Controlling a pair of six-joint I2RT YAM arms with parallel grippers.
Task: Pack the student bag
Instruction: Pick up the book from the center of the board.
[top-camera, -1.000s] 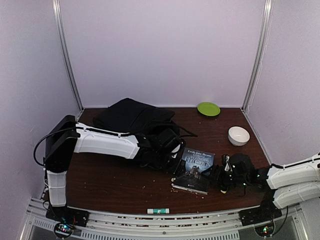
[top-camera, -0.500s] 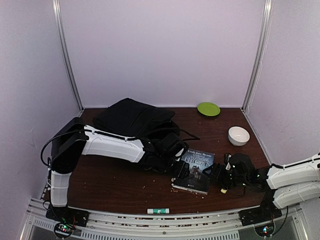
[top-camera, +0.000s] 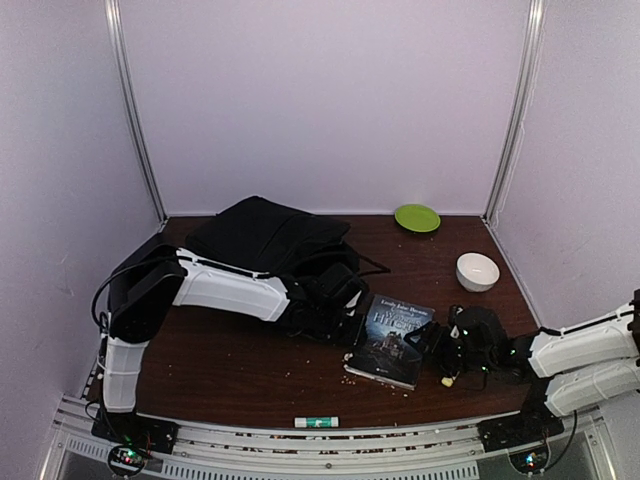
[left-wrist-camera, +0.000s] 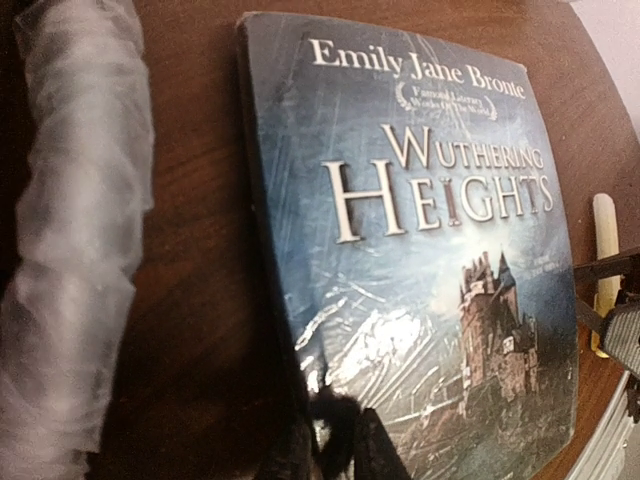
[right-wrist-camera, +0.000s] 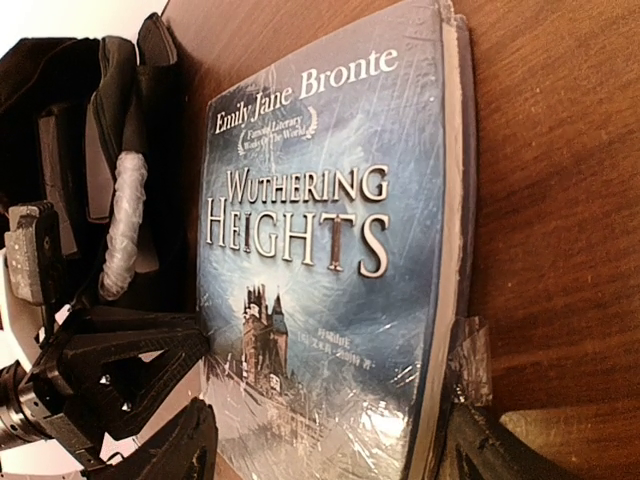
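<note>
Right tool (top-camera: 432, 345) spread wide astride book (top-camera: 390, 340), seemingly nudged closer; left tool (top-camera: 349, 321) beside book, closure unclear.

Wuthering Heights paperback (left-wrist-camera: 420, 260) fills most of the shot, with a blue cover, a castle and scuffed shiny plastic wrap, lying on the dark wood worktop (left-wrist-camera: 200, 330). The bag's handle, wrapped in white, sits just left of the spine. Off the book's right edge there's a pale little stick (left-wrist-camera: 604, 260), plus some black hardware (left-wrist-camera: 622, 325) near it.

One each — bag (top-camera: 265, 232), book (top-camera: 392, 340), plate (top-camera: 417, 217), bowl (top-camera: 477, 271), perhaps a marker (top-camera: 316, 422).
</note>
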